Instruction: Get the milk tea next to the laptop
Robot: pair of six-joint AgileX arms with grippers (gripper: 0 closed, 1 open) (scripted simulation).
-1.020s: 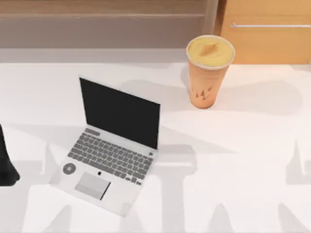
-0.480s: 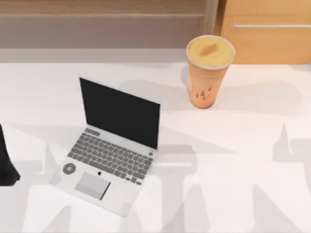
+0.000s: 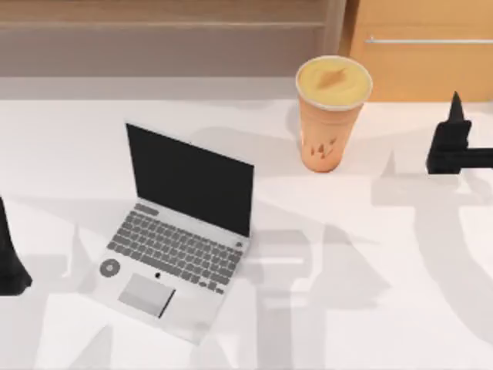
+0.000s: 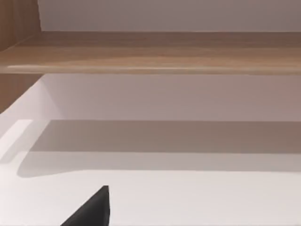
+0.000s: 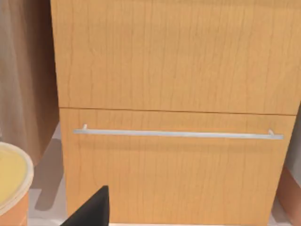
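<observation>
While we scan from the table's left edge to its right, the scene reads like this:

Left gripper (image 3: 11, 262): parked at the left edge of the table (image 3: 370, 254), well apart from both task things. We see one dark fingertip (image 4: 91, 209) in the left wrist view, and we cannot tell how our jaws stand.

Laptop (image 3: 181, 231): open on the left half of the table, black screen up, keyboard and trackpad toward the near edge, a round sticker on the palm rest.

Cup (image 3: 330, 116): the milk tea stands upright near the far edge, right of the laptop and apart from it. Its rim and creamy top also show at the edge of the right wrist view (image 5: 11, 183).

Right gripper (image 3: 451, 146): over the table near the right edge, to the right of the cup and apart from it, so the cup lies outside our jaws, off to their left. One dark fingertip (image 5: 91, 209) shows; we cannot tell whether these jaws are parted or closed.

Cabinet (image 5: 174, 113): wooden drawer front with a metal bar handle (image 5: 178, 134), behind the table.
</observation>
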